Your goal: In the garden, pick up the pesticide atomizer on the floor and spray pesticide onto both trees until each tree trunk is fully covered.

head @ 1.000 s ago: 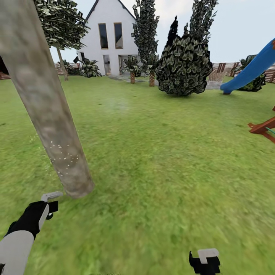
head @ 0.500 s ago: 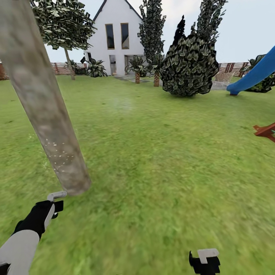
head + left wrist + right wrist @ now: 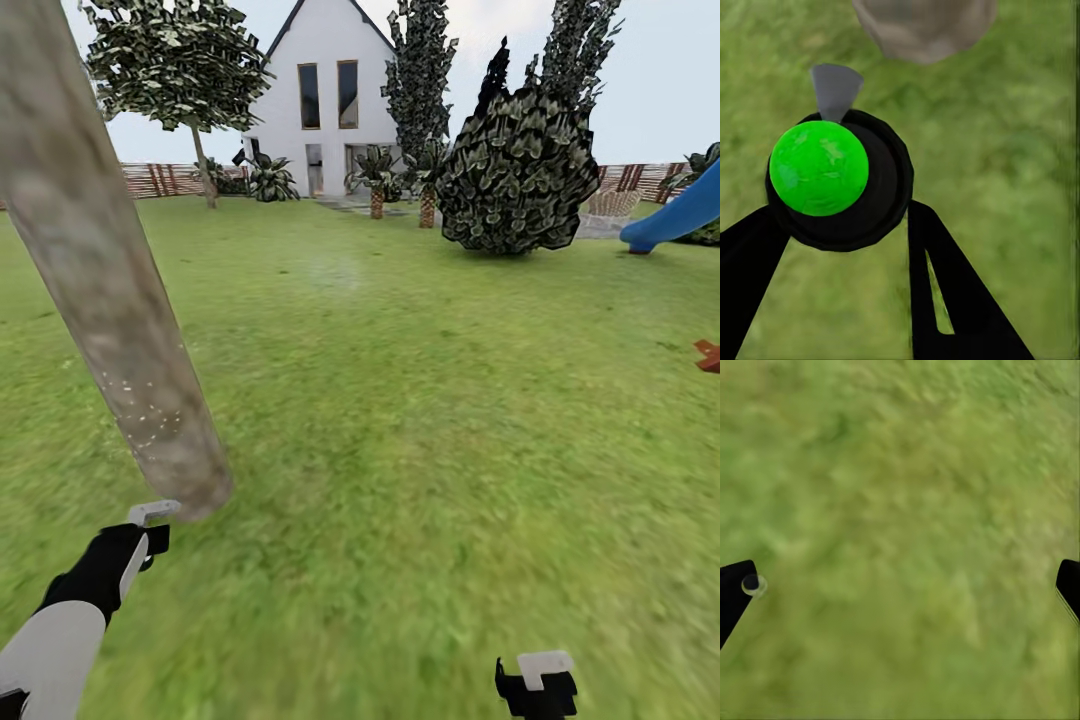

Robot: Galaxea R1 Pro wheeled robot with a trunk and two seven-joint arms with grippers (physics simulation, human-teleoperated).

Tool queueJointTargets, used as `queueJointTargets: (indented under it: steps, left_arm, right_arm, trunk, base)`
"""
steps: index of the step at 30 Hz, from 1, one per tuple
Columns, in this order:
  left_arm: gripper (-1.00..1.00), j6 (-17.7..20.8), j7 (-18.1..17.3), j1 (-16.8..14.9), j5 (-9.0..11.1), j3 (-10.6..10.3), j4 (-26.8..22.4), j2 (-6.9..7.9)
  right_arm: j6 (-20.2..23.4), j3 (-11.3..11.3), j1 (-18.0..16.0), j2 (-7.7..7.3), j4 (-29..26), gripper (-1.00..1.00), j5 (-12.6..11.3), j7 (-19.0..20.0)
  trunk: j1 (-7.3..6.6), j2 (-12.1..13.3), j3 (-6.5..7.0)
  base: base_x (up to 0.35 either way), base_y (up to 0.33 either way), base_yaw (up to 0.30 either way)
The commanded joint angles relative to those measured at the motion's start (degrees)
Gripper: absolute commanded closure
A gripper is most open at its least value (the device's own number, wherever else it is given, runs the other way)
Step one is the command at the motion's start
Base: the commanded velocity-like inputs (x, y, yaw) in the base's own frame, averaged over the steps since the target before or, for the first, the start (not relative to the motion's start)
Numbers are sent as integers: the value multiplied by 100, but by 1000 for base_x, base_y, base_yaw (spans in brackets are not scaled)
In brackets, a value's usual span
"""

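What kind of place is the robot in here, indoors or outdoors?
Outdoors, most likely a home garden: a wide green lawn bounded by a brown slat fence, with a white house behind it, a thick tree trunk close by and a blue slide at the edge.

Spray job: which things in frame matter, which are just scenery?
Job: trunk with white pesticide specks; atomizer held in left gripper; second tree by the fence.

Scenery: house, dark bush, blue slide, palms, lawn.
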Motion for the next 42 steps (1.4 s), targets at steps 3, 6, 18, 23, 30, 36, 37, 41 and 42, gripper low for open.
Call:
queueJointTargets:
  steps: [3, 6, 18, 23, 30, 36, 37, 41, 42]
  left_arm:
    - [100, 30, -18, -4, -60, 18, -10, -4]
    - [100, 30, -18, -4, -60, 18, -10, 2]
    - [100, 30, -18, -4, -52, 25, -10, 30]
    - [100, 133, -54, -9, -96, -59, 61, 18]
    - [100, 380, -108, -7, -105, -78, 80, 82]
    - [100, 721, -657, -4, -175, -206, 87, 74]
    - [100, 723, -658, -4, -223, -208, 87, 75]
    - [100, 708, -634, -4, -411, -215, 18, 26]
    - [100, 709, -633, -4, -412, -217, 13, 14]
  right_arm:
    - [-16, -43, -5, 0, 9, -100, 60, -20]
    - [-16, -43, -5, 0, 7, -100, 60, -20]
    - [-16, -43, -7, 2, 8, -100, 60, -20]
    - [-16, -43, -8, 6, 7, -100, 60, -20]
    - [-16, -43, -7, 1, 7, -100, 60, -20]
    - [-16, -43, -6, 1, 9, -100, 60, -20]
    - [-16, -43, -7, 1, 9, -100, 60, -20]
    - [-16, -43, -5, 5, 9, -100, 60, -20]
    - [-16, -43, -5, 7, 9, -100, 60, -20]
  trunk:
    - [2, -2, -5]
    - [2, -2, -5]
    - [2, -2, -5]
    - [2, -2, -5]
    - [2, -2, -5]
    - [2, -2, -5]
    - [2, -2, -5]
    - [2, -2, -5]
    - [2, -2, -5]
  base:
    - [259, -170, 0]
    - [244, -172, 59]
    - [204, -207, 268]
    - [238, -189, 274]
    - [240, -176, 162]
    - [240, -166, 71]
    - [225, -151, 249]
    - [36, -24, 272]
    - [4, -3, 276]
